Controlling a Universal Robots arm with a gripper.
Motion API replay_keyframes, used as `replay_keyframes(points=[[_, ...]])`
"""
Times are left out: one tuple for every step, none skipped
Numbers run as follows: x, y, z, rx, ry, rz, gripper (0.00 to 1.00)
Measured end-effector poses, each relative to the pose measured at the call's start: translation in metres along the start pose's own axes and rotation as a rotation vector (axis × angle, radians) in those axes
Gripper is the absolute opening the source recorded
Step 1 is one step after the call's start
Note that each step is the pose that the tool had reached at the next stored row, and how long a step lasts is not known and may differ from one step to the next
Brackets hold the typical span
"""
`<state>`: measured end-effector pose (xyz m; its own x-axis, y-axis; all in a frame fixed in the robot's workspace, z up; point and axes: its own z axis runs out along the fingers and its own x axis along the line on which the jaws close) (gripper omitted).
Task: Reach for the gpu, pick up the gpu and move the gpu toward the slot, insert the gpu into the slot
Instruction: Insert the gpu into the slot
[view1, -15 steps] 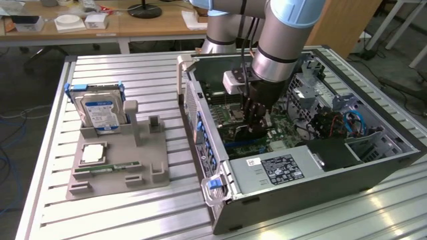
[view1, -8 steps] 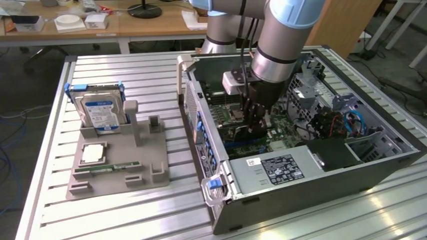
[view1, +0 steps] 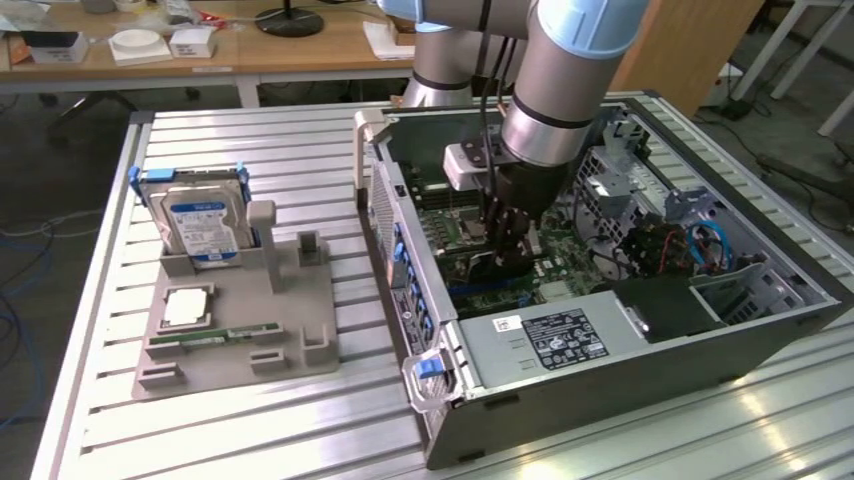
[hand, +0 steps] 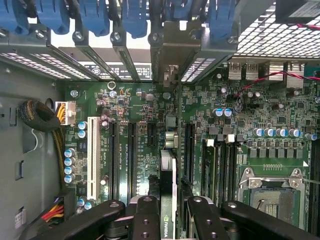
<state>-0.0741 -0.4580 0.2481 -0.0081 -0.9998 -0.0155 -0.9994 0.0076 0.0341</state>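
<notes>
In the wrist view the gpu (hand: 167, 175) shows edge-on, a thin green card with a black cooler, standing upright on the motherboard (hand: 135, 115) among the black expansion slots (hand: 132, 160). Its visible end stops short of the case's rear openings. My gripper (hand: 167, 212) is shut on the card's upper edge, one black finger (hand: 145, 215) on each side. I cannot tell whether the card is fully down in its slot. In the exterior view the gripper (view1: 507, 262) is deep inside the open computer case (view1: 400, 230), and the gpu is mostly hidden behind it.
A grey fixture (view1: 234, 330) on the exterior view's left holds a blue-labelled hard drive (view1: 200, 225), a memory stick (view1: 214, 338) and a processor (view1: 184, 305). Inside the case are the power supply (view1: 561, 335), drive cage and loose cables (view1: 701, 245). Blue card latches (hand: 135, 17) line the rear.
</notes>
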Motion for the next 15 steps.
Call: replay_keyframes(points=[[0.0000,0.0000,0.0000,0.0000,0.0000,0.000,0.26],[0.0000,0.0000,0.0000,0.0000,0.0001,0.000,0.26],[0.0000,0.0000,0.0000,-0.0001,0.0000,0.000,0.26],[0.0000,0.0000,0.0000,0.0000,0.0001,0.000,0.26],[0.0000,0.0000,0.0000,0.0000,0.0001,0.000,0.26],[0.0000,0.0000,0.0000,0.0000,0.0000,0.000,0.26],[0.0000,0.0000,0.0000,-0.0001,0.0000,0.000,0.26],[0.0000,0.0000,0.0000,-0.0001,0.0001,0.000,0.26],[0.0000,0.0000,0.0000,0.0000,0.0001,0.000,0.26],[0.0000,0.0000,0.0000,0.0000,0.0001,0.000,0.26],[0.0000,0.0000,0.0000,0.0000,0.0000,0.000,0.26],[0.0000,0.0000,0.0000,0.0000,0.0000,0.000,0.26],[0.0000,0.0000,-0.0002,0.0000,0.0000,0.000,0.26],[0.0000,0.0000,-0.0007,0.0001,-0.0004,0.000,0.26],[0.0000,0.0000,-0.0013,0.0002,-0.0006,0.000,0.26]])
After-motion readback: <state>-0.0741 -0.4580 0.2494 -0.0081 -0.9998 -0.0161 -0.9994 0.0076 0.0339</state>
